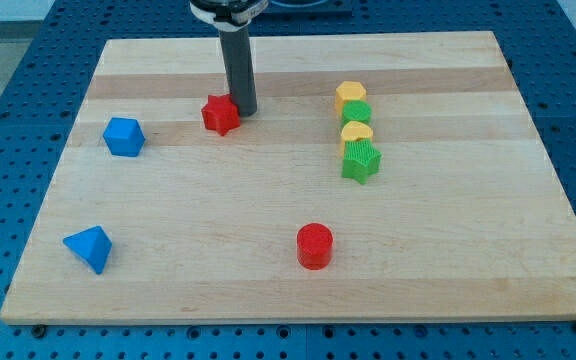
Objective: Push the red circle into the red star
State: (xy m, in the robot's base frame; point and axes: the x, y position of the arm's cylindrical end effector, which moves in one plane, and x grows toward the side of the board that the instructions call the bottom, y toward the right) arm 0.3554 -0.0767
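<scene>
No legible text, label, brand, number or sign appears anywhere in the camera view. The pale wooden bench [268,270] carries no markings. The small coloured blocks have plain faces. The blue perforated surface [8,120] around the bench is unmarked. The dark rod shows no lettering.

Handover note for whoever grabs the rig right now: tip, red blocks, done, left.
My tip is down on the board at the view's top, right beside the red star, on its right side; contact cannot be told.
The red circle sits far off, near the view's bottom centre, apart from every block.
Done: nothing visible; circle and star are well apart.
Left: bring the tip below and right of the circle, then push it up and left into the star.
</scene>
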